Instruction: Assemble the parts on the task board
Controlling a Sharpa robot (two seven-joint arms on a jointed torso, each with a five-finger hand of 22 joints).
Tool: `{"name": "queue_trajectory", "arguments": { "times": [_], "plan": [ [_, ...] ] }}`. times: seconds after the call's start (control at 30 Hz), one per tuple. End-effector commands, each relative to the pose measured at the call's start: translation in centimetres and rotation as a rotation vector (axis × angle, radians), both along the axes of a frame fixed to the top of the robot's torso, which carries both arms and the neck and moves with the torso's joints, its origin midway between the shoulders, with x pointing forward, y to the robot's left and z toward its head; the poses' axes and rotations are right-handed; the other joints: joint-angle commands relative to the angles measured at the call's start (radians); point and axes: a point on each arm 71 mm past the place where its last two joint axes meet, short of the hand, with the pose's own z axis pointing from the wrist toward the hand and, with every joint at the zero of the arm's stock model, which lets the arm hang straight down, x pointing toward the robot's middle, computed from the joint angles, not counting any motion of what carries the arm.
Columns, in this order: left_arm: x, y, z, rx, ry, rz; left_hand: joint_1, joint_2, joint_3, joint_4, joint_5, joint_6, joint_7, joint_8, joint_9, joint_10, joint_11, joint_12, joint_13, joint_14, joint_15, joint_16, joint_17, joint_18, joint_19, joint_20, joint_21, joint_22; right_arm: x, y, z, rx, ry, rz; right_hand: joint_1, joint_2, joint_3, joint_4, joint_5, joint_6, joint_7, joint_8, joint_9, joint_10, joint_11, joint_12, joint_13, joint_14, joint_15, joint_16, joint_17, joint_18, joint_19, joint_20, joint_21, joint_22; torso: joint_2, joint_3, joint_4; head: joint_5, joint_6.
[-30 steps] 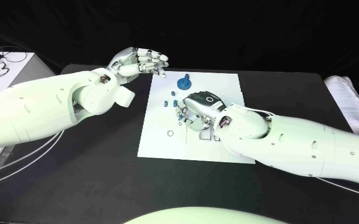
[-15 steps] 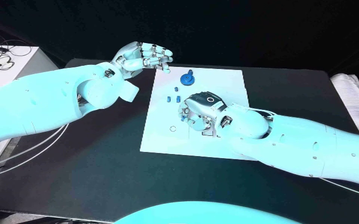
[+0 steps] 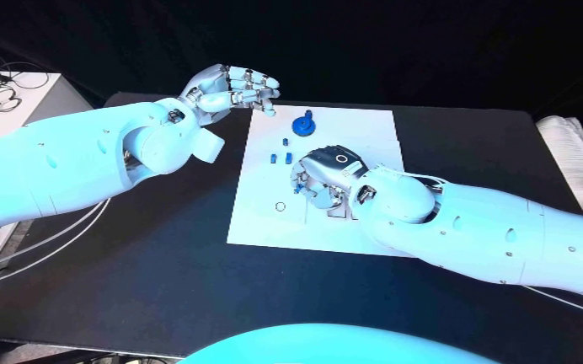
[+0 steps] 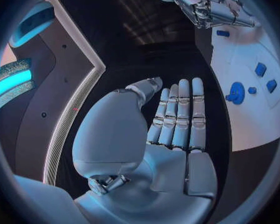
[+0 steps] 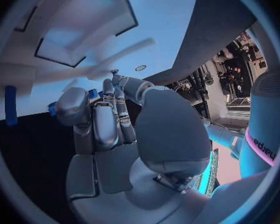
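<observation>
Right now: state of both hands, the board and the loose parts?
left hand: raised by the board's far left corner, fingers curled, nothing seen in it
right hand: low over the board, fingers curled, contents unclear
task board: flat on table
round blue part: on board, free
small blue parts: on board, untouched

White task board (image 3: 371, 132), small blue parts (image 3: 302, 125), black table (image 3: 170, 246), silver robot hand (image 3: 231, 90)
</observation>
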Motion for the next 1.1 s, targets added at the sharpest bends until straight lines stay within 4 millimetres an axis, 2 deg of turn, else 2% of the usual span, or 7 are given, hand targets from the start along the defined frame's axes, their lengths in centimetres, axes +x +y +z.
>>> {"name": "queue_trajectory", "arguments": {
  "times": [0.03,0.77,0.9,1.03,1.07,1.1],
  "plan": [
    [-0.07,-0.16,0.07,-0.010,0.000,-0.010,0.007,0.001,-0.002,-0.002,0.001,-0.001,0.005,-0.005,-0.002,-0.004,0.005,-0.004,-0.001,0.001,0.003,-0.005,0.001,0.009,0.007,0.001,-0.003,-0.001,0.08,0.02,-0.10,-0.022,-0.010,-0.006,-0.001,0.008,0.005,0.000,0.003,0.007,-0.001,0.003,0.001,0.030,-0.023,0.001,0.001,0.031,-0.007,-0.001,0.000,-0.020,0.004,-0.003,0.000,0.001,0.000,0.0000,-0.0001,-0.001,-0.001],
    [-0.16,-0.14,0.08,-0.009,0.003,-0.013,0.006,0.002,-0.003,-0.002,0.001,-0.001,0.005,-0.005,-0.002,-0.004,0.005,-0.004,-0.001,0.001,0.003,-0.006,0.002,0.009,0.007,0.002,-0.004,-0.001,0.11,0.63,-0.92,-0.070,0.009,0.007,-0.004,0.008,0.006,-0.002,0.000,0.006,0.000,0.003,0.002,0.031,-0.022,-0.002,0.001,0.031,-0.006,-0.002,-0.003,-0.020,0.003,-0.003,-0.003,0.000,-0.001,-0.0007,0.0021,0.003,-0.013],
    [-0.16,-0.10,0.09,-0.009,0.003,-0.013,0.006,0.002,-0.003,-0.002,0.001,-0.001,0.005,-0.005,-0.002,-0.004,0.005,-0.004,-0.001,0.001,0.003,-0.006,0.002,0.009,0.007,0.002,-0.004,-0.001,0.06,0.77,-1.08,-0.081,0.015,0.011,-0.006,0.007,0.005,-0.002,-0.002,0.005,0.001,0.002,0.002,0.030,-0.021,-0.004,0.001,0.030,-0.006,-0.005,-0.007,-0.019,0.002,-0.002,-0.007,-0.003,-0.001,-0.0013,0.0004,0.003,-0.016],
    [-0.16,-0.09,0.09,-0.009,0.004,-0.013,0.006,0.002,-0.003,-0.002,0.001,-0.001,0.005,-0.005,-0.002,-0.004,0.005,-0.004,-0.001,0.001,0.003,-0.006,0.002,0.009,0.007,0.002,-0.004,-0.001,0.05,0.80,-1.08,-0.070,0.016,0.018,-0.020,0.004,0.003,-0.003,-0.008,-0.019,0.012,-0.012,0.000,0.005,-0.010,-0.029,-0.004,0.027,0.003,-0.007,-0.013,-0.018,-0.005,0.002,-0.019,-0.008,-0.001,-0.0006,0.0005,0.004,-0.016],
    [-0.16,-0.09,0.08,-0.009,0.004,-0.013,0.006,0.002,-0.003,-0.002,0.001,-0.001,0.005,-0.005,-0.002,-0.004,0.005,-0.004,-0.001,0.001,0.003,-0.006,0.002,0.009,0.007,0.002,-0.004,-0.001,0.05,0.79,-1.08,-0.065,0.018,0.020,-0.028,-0.001,0.000,-0.001,-0.009,-0.034,0.019,-0.021,-0.004,-0.012,-0.003,-0.041,-0.008,0.027,0.009,-0.007,-0.014,-0.018,-0.008,0.006,-0.025,-0.011,-0.001,-0.0006,0.0005,0.004,-0.016],
    [-0.16,-0.08,0.08,-0.009,0.004,-0.012,0.006,0.002,-0.003,-0.002,0.001,-0.001,0.005,-0.005,-0.002,-0.004,0.005,-0.004,-0.001,0.001,0.003,-0.006,0.002,0.009,0.007,0.002,-0.004,-0.001,0.06,0.78,-1.07,-0.060,0.019,0.022,-0.044,-0.015,-0.006,0.004,-0.006,-0.052,0.026,-0.034,-0.009,-0.046,0.009,-0.065,-0.018,0.029,0.018,0.004,-0.003,-0.016,-0.017,0.013,-0.046,-0.024,-0.001,-0.0006,0.0003,0.004,-0.016]
  ]
}}
